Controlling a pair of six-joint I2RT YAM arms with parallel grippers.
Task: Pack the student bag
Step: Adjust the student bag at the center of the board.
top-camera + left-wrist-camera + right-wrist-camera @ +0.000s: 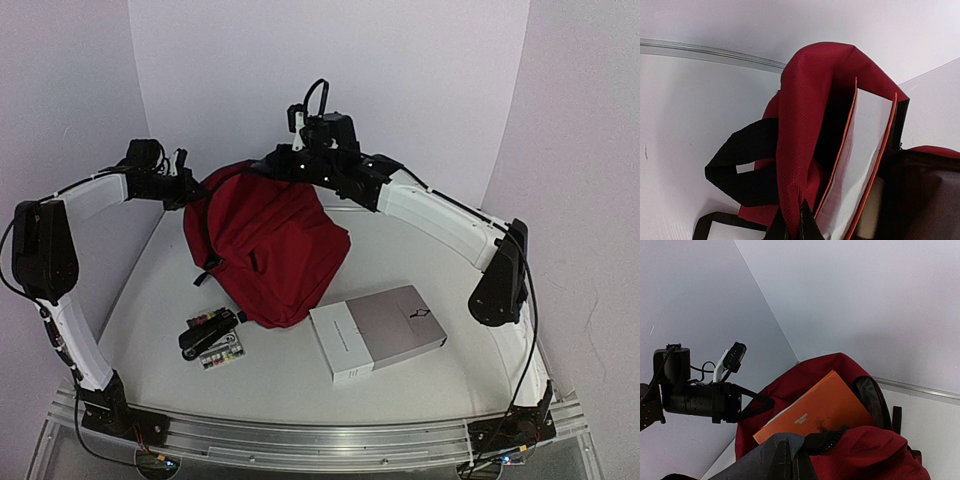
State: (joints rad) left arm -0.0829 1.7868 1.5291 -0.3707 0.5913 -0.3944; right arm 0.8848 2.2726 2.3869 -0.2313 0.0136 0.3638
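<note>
Student bag cloth is pinched tight in both grippers. The left gripper is clenched on the red edge of the bag's mouth. The right gripper is clenched on the other edge, where the grey lining shows. Between the two pinches the mouth gapes open. An orange book with white pages is already inside the bag. A black strap hangs in a loop on the outside of the bag, just beside the left pinch.

The bag sits on the white table, with its top lifted by the arms. In front of the bag, toward the arm bases, lies a flat grey and white box, close to the bag's lower end. Also in front of the bag, on the left arm's side, lies a small black tool with a row of coloured bits. I cannot tell what these are.

I think the step now is holding the mouth wide so more things can go in. To do it well, both pinches should grip firmly and pull gently apart, evenly, so the opening does not fold. The top should not go too high, or the bag may tip and the orange book may slide out. One gripper must let go to fetch the box, so the other should lift its edge enough that the mouth does not flop shut.
</note>
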